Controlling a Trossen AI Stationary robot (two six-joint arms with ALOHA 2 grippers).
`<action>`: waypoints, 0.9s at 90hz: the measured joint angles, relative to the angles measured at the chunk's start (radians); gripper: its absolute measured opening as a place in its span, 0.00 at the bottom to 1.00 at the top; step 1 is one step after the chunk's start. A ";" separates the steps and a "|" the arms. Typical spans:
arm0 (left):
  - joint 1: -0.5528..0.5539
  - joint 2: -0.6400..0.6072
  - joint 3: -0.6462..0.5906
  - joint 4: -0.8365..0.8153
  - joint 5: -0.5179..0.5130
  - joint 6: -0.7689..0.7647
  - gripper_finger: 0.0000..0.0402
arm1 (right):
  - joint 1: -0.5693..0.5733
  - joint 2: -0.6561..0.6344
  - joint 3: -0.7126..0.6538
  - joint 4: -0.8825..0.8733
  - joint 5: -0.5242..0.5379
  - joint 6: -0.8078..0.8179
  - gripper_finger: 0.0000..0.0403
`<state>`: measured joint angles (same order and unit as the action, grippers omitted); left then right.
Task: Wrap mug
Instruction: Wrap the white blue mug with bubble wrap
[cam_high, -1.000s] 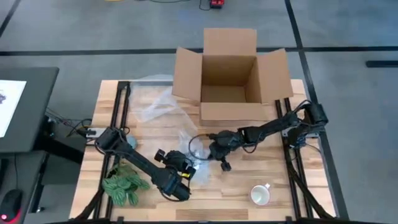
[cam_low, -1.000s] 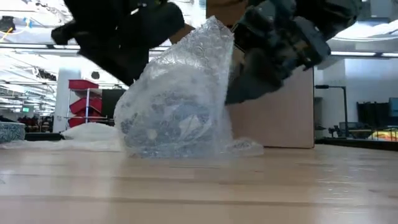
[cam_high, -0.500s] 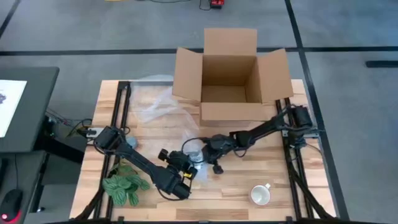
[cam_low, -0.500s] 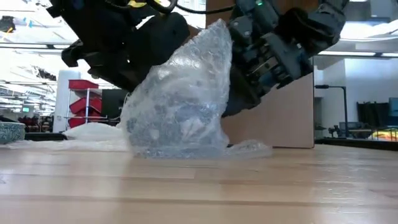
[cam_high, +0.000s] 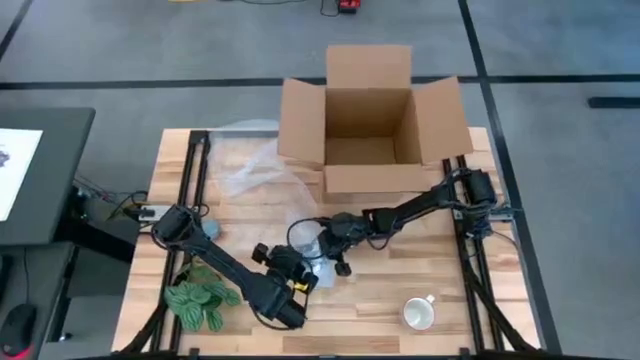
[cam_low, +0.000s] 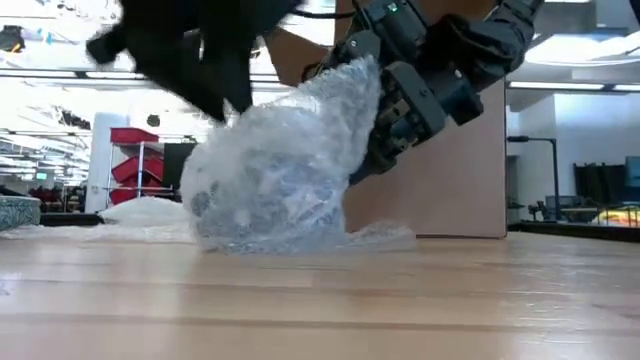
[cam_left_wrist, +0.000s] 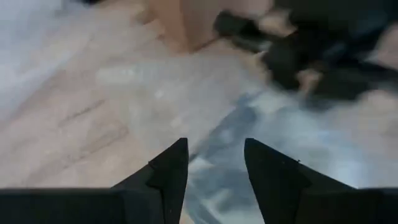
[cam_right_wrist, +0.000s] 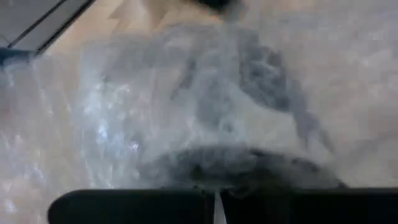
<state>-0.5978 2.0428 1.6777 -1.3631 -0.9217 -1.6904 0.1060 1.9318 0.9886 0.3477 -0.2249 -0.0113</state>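
You see the clear bubble-wrap bundle (cam_low: 275, 170) peaking toward the brown cardboard box (cam_high: 372, 120). Right gripper (cam_low: 385, 120) pinches its peak; left gripper (cam_left_wrist: 216, 163) hangs parted, empty.

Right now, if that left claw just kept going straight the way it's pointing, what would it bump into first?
Most likely the bubble-wrapped bundle: the left gripper, fingers open, points straight at it, with the right gripper just beyond. Depth there is hard to judge.

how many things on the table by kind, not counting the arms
mugs: 2, one bare, one in bubble wrap
bubble wrap sheets: 2, second one spare
box: 1
plant: 1
total: 6
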 joint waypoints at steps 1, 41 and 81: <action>-0.001 0.000 0.009 -0.007 0.000 0.004 0.35 | -0.001 -0.002 0.000 -0.005 0.000 0.000 0.00; 0.047 -0.002 -0.053 -0.053 0.058 0.039 0.35 | 0.010 -0.226 -0.002 -0.523 -0.005 -0.099 0.00; 0.046 -0.005 -0.193 0.141 0.056 0.006 0.35 | 0.078 -0.181 -0.114 -0.056 -0.037 -0.010 0.00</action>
<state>-0.5514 2.0381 1.4845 -1.2223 -0.8662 -1.6846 0.1838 1.7508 0.8750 0.2921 -0.2617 -0.0211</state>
